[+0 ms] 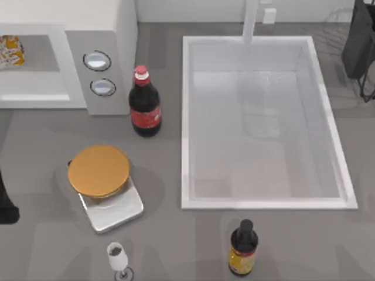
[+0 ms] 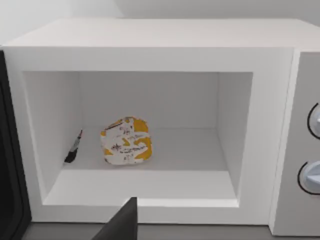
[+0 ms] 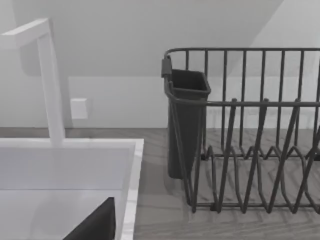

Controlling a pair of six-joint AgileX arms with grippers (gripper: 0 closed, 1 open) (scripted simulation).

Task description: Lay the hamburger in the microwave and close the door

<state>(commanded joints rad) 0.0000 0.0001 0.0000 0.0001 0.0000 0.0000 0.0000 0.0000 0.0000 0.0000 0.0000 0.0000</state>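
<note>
Sitting inside the white microwave, the hamburger rests on the cavity floor toward its 9 o'clock side, a lumpy roundish parcel in a white wrapper patched with orange-yellow and dark print too small to read; the left wrist view looks straight into the open front, while the top view catches just a sliver of the hamburger at 10 o'clock of the table. A small dark object lies against the cavity wall just beside the hamburger; what it is cannot be told. The door appears as a dark edge swung wide at the opening's side. The left gripper shows a single dark fingertip below the opening, so I cannot tell whether it is wide or narrow; the same holds for the right gripper, above the smooth white sink near a dark wire dish rack. From above, a cola bottle with a red label stands just beside the microwave's two round dials, a golden-orange disc sits on a silver base at 8 o'clock, with a dark bottle bearing a yellow label at 6 o'clock.
</note>
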